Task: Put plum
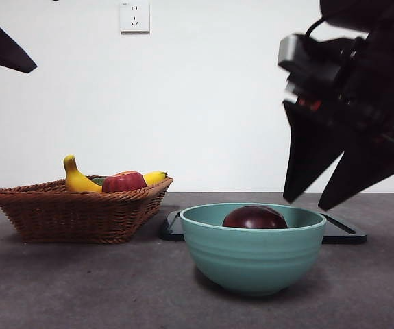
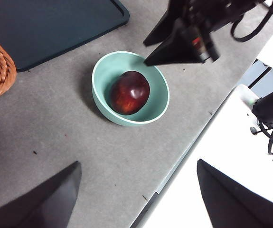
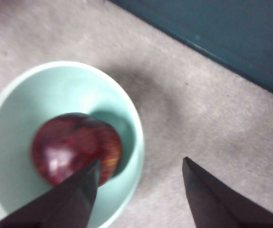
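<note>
Front view: glossy, likely firm, slippery plum (image 1: 255, 218) in teal bowl (image 1: 251, 257); right hand (image 1: 320, 199) empty, spread, at two o'clock; grasp the bowl's right rim.

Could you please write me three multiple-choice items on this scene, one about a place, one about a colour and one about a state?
1. Where does the plum lie?
A. in the wicker basket
B. in the bowl
C. on the dark tray

2. What colour is the bowl?
A. pale green
B. white
C. orange

3. How is the right claw?
A. shut on the plum
B. shut on a banana
C. open, holding nothing

Key: 1 B, the left wrist view shows it at the bowl's bottom; 2 A, every view shows a pale green bowl; 3 C, its jaws stand apart above and beside the bowl, clear of the plum. The left claw waits, also open.
</note>
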